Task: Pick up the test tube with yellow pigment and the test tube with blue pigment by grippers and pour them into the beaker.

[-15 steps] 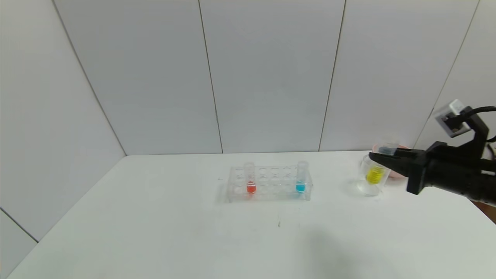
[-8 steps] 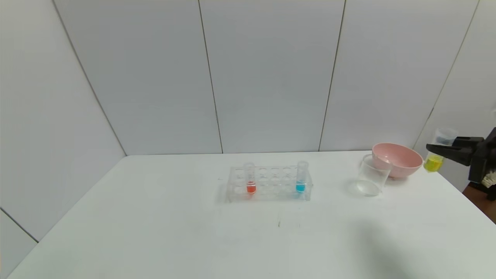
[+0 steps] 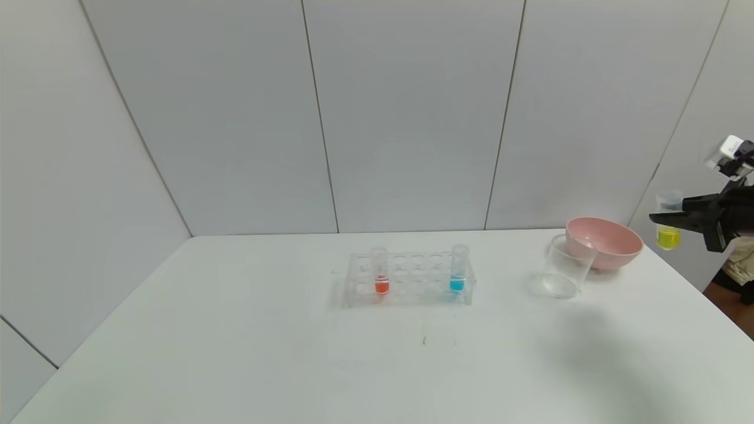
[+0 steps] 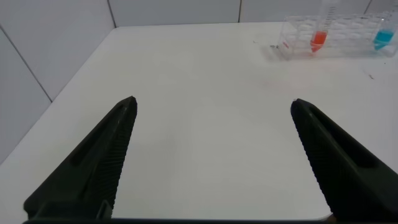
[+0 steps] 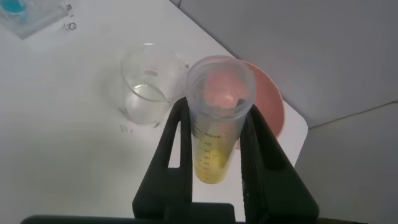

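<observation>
My right gripper [image 3: 668, 219] is shut on the test tube with yellow pigment [image 3: 668, 235] and holds it upright at the far right, beyond the table's right edge and above table height. In the right wrist view the tube [image 5: 214, 140] sits between the two black fingers [image 5: 176, 143] of my right gripper [image 5: 213, 109]. The empty beaker [image 3: 565, 272] stands on the table left of the gripper and also shows in the right wrist view [image 5: 146, 87]. The test tube with blue pigment [image 3: 458, 271] stands in the clear rack [image 3: 409, 280]. My left gripper [image 4: 212, 106] is open and empty over bare table near the left side.
A tube with red-orange liquid [image 3: 380, 272] stands at the rack's left end. A pink bowl [image 3: 604, 242] sits just behind and right of the beaker. The white table's [image 3: 294, 353] right edge lies close under the held tube. Grey wall panels stand behind.
My right gripper has swung from in front of the beaker out to the right past the bowl, carrying the yellow tube. Rack and beaker have not moved.
</observation>
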